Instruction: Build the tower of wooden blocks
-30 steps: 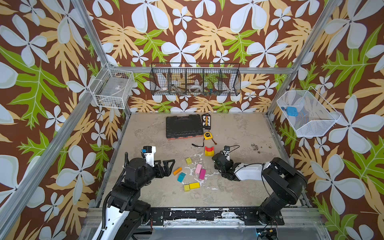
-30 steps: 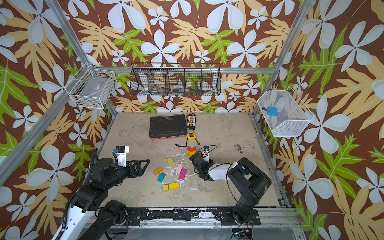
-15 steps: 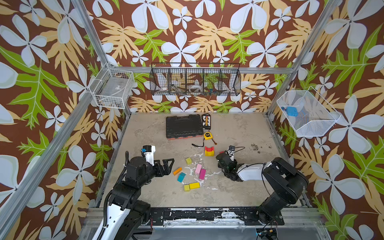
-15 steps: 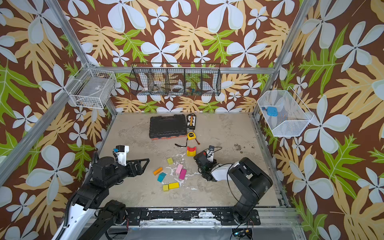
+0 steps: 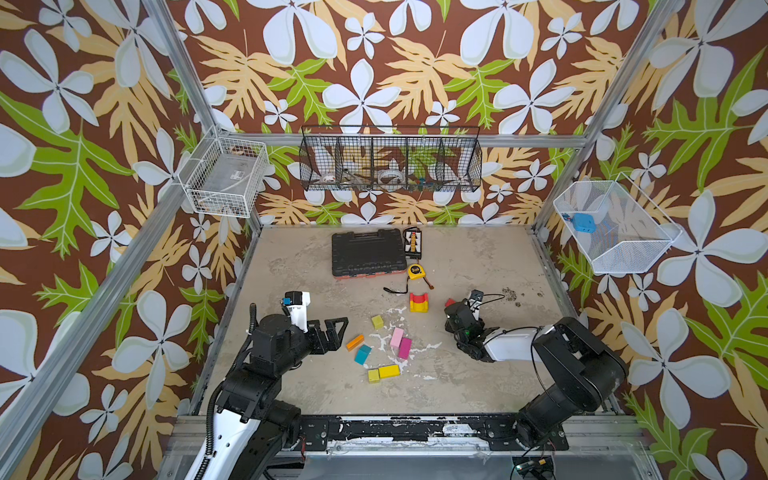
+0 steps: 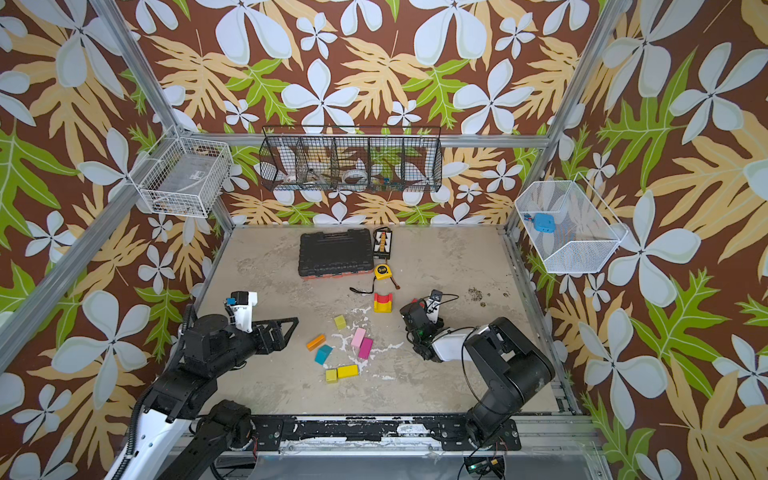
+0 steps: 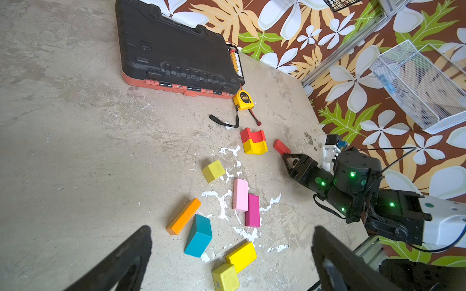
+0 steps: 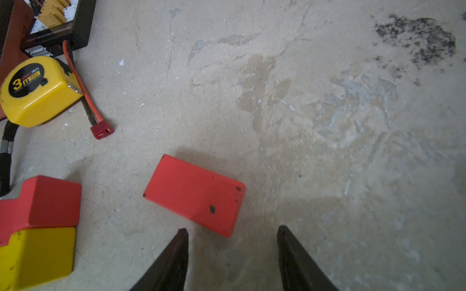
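Observation:
The tower (image 5: 418, 302) (image 6: 382, 302) is a red arch piece sitting on a yellow block near the table's middle. To its right a flat red block (image 8: 194, 195) (image 7: 281, 147) lies on the table. My right gripper (image 8: 232, 230) (image 5: 451, 309) is open, its tips just short of that block and nothing between them. Loose wood blocks lie in front: a yellow-green cube (image 5: 377, 321), orange bar (image 5: 354, 342), teal block (image 5: 363, 354), pink bar (image 5: 396, 337), magenta bar (image 5: 404, 348), yellow bar (image 5: 389, 371) and small yellow cube (image 5: 373, 375). My left gripper (image 7: 232, 229) (image 5: 338, 332) hangs wide open, left of them.
A flat black tool case (image 5: 368, 252) lies at the back, with a small connector box (image 5: 412, 242) beside it. A yellow tape measure (image 5: 415, 272) and a red-tipped cable (image 8: 102, 131) lie just behind the tower. Wire baskets hang on the walls.
My right gripper has moved a little to the right, away from the loose blocks. The left arm and the loose blocks have stayed where they were, but the flat red block has moved a little to the right.

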`<state>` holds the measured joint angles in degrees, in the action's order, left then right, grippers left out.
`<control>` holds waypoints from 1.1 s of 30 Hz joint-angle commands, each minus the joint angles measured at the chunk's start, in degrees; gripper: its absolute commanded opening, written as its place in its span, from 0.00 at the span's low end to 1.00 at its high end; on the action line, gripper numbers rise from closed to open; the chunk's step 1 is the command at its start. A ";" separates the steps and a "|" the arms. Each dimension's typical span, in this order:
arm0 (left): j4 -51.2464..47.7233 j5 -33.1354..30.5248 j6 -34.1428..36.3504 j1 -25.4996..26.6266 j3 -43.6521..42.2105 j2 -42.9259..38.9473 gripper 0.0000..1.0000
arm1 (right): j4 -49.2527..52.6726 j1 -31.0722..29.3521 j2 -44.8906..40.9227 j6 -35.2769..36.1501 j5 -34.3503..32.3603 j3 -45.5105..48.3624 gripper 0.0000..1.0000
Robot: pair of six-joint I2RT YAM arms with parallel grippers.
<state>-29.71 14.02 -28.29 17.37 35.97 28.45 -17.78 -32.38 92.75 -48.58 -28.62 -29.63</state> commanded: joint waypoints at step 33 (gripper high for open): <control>2.02 3.73 0.61 -0.04 -0.81 2.93 1.00 | 19.42 0.90 8.71 -0.32 4.38 -18.49 0.80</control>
<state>-28.99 18.06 -28.23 17.37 35.20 31.35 -2.72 -31.46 100.71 -49.06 -23.94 -47.51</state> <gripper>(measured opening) 0.996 0.801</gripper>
